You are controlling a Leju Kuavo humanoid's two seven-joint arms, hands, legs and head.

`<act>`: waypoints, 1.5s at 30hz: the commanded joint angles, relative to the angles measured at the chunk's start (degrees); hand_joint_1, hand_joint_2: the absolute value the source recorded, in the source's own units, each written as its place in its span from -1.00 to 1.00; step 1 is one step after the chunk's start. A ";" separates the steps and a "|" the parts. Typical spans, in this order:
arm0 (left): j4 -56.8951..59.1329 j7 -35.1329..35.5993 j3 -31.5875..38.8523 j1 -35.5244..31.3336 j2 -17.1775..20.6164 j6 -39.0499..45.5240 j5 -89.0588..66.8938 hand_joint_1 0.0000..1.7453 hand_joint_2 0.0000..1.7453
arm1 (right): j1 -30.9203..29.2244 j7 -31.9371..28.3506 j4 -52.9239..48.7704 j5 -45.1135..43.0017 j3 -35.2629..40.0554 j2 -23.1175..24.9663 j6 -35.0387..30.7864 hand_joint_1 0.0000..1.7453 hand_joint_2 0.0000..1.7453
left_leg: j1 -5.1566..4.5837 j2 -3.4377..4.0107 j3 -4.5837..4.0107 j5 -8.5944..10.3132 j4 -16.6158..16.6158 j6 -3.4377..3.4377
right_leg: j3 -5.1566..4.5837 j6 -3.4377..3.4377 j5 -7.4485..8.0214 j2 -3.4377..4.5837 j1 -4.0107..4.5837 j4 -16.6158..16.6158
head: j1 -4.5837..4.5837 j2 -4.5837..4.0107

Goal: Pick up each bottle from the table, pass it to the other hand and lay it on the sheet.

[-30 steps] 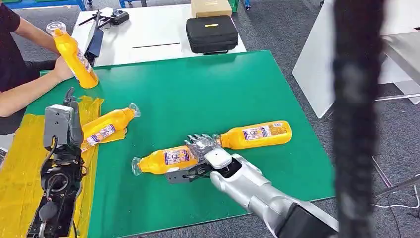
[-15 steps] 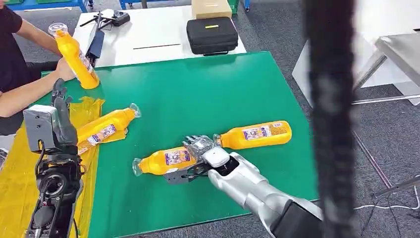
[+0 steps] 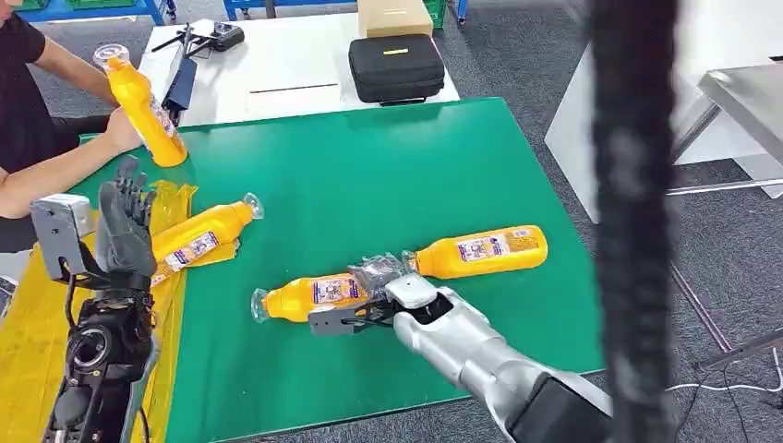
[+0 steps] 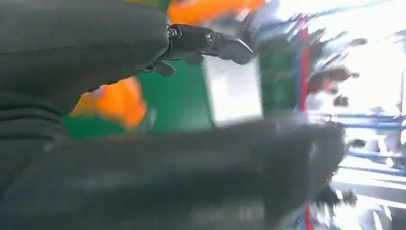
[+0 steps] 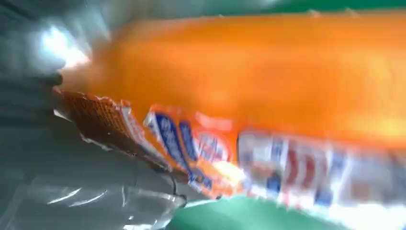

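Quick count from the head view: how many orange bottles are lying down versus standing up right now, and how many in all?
Lying on the green table: 2
Lying on the yellow sheet: 1
Upright, held by a person: 1
Total orange bottles: 4

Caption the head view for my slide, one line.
Right hand grips a lying orange bottle on the green table; left hand hangs open over the yellow sheet.

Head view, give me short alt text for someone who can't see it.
The robot's right hand grips an orange bottle lying on a green table. Its left hand is raised, holding nothing, beside a bottle on the yellow sheet; a person holds another upright.
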 commanded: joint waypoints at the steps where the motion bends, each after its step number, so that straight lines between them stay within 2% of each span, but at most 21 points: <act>1: 2.24 1.47 5.82 3.60 -1.76 -0.84 19.61 -1.00 1.00 | 8.95 -2.48 -25.99 -21.69 -19.95 -3.46 -8.25 1.00 1.00 | 0.09 -0.01 0.17 -0.19 0.06 -0.26 | 0.23 -0.02 -0.19 -0.19 0.09 0.02 | 0.00 0.00; 4: 2.95 0.20 4.09 3.83 -0.79 -0.99 24.73 -1.00 1.00 | 10.12 -4.97 -33.03 -27.45 -20.60 -4.71 -14.24 1.00 1.00 | 0.03 0.05 -0.10 -0.19 0.10 -0.24 | -0.07 0.00 -0.18 -0.10 0.03 0.13 | -0.07 0.00; 6: 2.75 -0.24 3.45 3.64 -0.80 -0.92 25.02 -1.00 1.00 | 10.64 -5.53 -34.35 -29.09 -21.32 -4.57 -15.24 1.00 1.00 | 0.05 -0.14 -0.24 -0.17 0.12 -0.22 | -0.18 0.00 -0.21 -0.27 0.05 0.12 | -0.02 0.00; 13: 1.59 -1.69 -4.49 1.39 -0.57 -0.64 27.94 -1.00 1.00 | 7.75 -7.22 -28.65 -32.16 -19.53 -3.11 -20.28 1.00 1.00 | 0.05 -0.08 -0.44 -0.07 0.05 -0.13 | -0.40 0.03 -0.07 -0.18 0.05 0.02 | -0.02 0.00; 17: 1.60 -2.40 -7.26 -0.50 -0.83 0.68 25.29 -1.00 1.00 | 5.64 -5.97 -25.28 -32.03 -18.59 -2.37 -20.51 1.00 1.00 | 0.05 -0.12 -0.50 -0.07 0.09 -0.15 | -0.44 0.02 -0.07 -0.21 0.05 0.05 | -0.02 0.00; 22: 2.06 -4.46 -14.55 -5.10 -1.07 4.43 14.71 -1.00 1.00 | -0.80 -1.48 -12.67 -27.55 -13.82 0.08 -16.48 1.00 1.00 | 0.06 -0.09 -0.51 -0.11 0.16 -0.18 | -0.45 0.02 -0.08 -0.15 0.06 0.12 | -0.02 0.00; 24: 2.32 -4.14 -16.10 -6.18 -1.75 5.70 12.34 -1.00 1.00 | -1.69 -0.80 -10.45 -26.12 -12.43 1.31 -15.71 1.00 1.00 | 0.06 -0.09 -0.49 -0.08 0.10 -0.17 | -0.42 0.02 -0.06 -0.14 0.06 0.06 | -0.04 0.00; 30: 2.41 -3.81 -16.22 -6.05 -1.54 5.37 12.48 -1.00 1.00 | -1.83 -0.83 -10.53 -24.97 -11.31 1.27 -15.40 1.00 1.00 | 0.05 -0.09 -0.43 -0.09 0.05 -0.15 | -0.37 0.03 -0.08 -0.14 0.05 0.03 | -0.02 0.00; 31: 2.66 -2.90 -16.85 -6.40 -1.97 4.89 12.91 -1.00 1.00 | -2.14 -0.63 -10.33 -23.57 -9.85 1.74 -14.90 1.00 1.00 | 0.11 -0.04 -0.11 -0.33 0.18 -0.32 | -0.04 0.01 -0.31 -0.19 0.12 0.15 | -0.02 0.00; 32: 3.22 -2.09 -17.88 -6.91 -2.24 4.75 12.58 -1.00 1.00 | -2.42 -0.48 -10.17 -22.10 -8.47 2.30 -14.82 1.00 1.00 | 0.05 -0.06 -0.42 -0.12 0.07 -0.15 | -0.36 0.04 -0.09 -0.11 0.05 0.06 | -0.02 0.00; 35: 4.60 1.22 -18.70 -7.20 -4.45 4.86 16.08 -1.00 1.00 | -2.57 -0.45 -10.47 -20.37 -6.25 4.02 -14.92 1.00 1.00 | 0.09 -0.02 -0.24 -0.27 0.18 -0.27 | -0.18 0.02 -0.24 -0.15 0.10 0.16 | -0.02 0.00; 38: 6.65 2.86 -20.75 -8.94 -5.91 5.24 18.44 -1.00 1.00 | -3.31 0.93 -13.03 -18.54 -3.64 4.89 -15.55 1.00 1.00 | 0.09 -0.04 -0.31 -0.25 0.20 -0.27 | -0.25 0.01 -0.24 -0.17 0.10 0.18 | -0.02 0.00; 39: 7.27 4.35 -21.14 -9.38 -6.52 4.78 21.12 -1.00 1.00 | -3.42 0.67 -14.20 -17.94 -2.82 5.02 -17.28 1.00 1.00 | 0.06 -0.13 -0.59 -0.08 0.11 -0.16 | -0.51 0.03 -0.09 -0.18 0.06 0.10 | 0.00 0.00; 44: 9.02 6.59 -21.45 -9.50 -7.05 4.18 29.16 -1.00 1.00 | -2.68 0.58 -17.04 -19.18 -2.70 5.09 -20.11 1.00 1.00 | 0.07 -0.10 -0.41 -0.21 0.16 -0.23 | -0.33 0.02 -0.20 -0.22 0.08 0.14 | -0.04 0.00; 45: 9.27 6.59 -21.44 -9.46 -6.90 4.17 29.71 -1.00 1.00 | -2.47 0.61 -17.42 -19.47 -2.88 4.99 -20.44 1.00 1.00 | 0.03 -0.10 -0.64 -0.04 0.05 -0.08 | -0.57 0.04 -0.03 -0.13 0.03 0.03 | 0.00 0.00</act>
